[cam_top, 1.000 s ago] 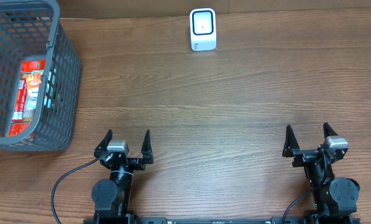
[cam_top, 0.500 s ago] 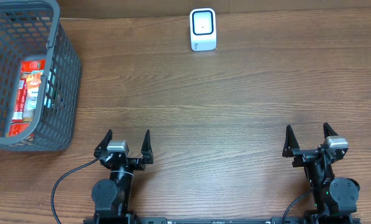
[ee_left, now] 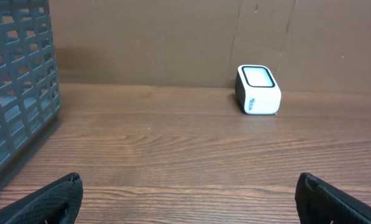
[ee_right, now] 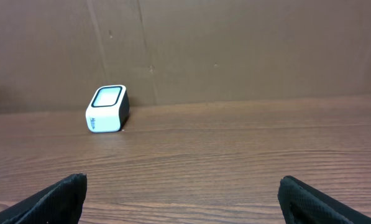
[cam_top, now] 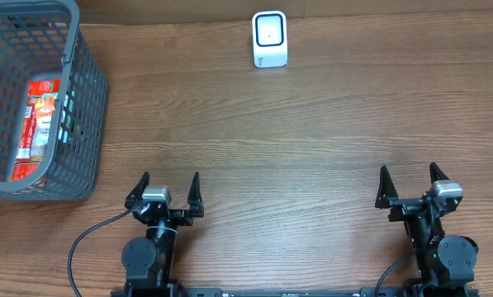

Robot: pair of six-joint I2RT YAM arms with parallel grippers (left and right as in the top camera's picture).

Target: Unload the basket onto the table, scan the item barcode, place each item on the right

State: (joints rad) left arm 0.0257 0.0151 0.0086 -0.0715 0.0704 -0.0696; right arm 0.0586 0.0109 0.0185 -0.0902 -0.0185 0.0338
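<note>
- The red snack packet (cam_top: pixel 38 124) is lying flat on the floor of the grey mesh basket (cam_top: pixel 87 107), at about 10 o'clock on the table (cam_top: pixel 271 140) in the overhead view.
- The white barcode scanner (cam_top: pixel 270 39) is standing at 12 o'clock by the far edge, well apart from the basket.
- The left hand (cam_top: pixel 170 178) is hovering at 7 o'clock with its fingers spread wide and nothing between them.
- The right hand (cam_top: pixel 408 170) is waiting at 5 o'clock, equally wide and empty.
- The packet is looking like a light, soft film pouch, so it is probably going to crinkle, bend and slip under a loose pinch.
- Coming down through the basket's open top and pinching a long edge or an end seam seems the safest hold.
- Where the barcode is sitting cannot be told, so the printed faces are best left uncovered.
</note>
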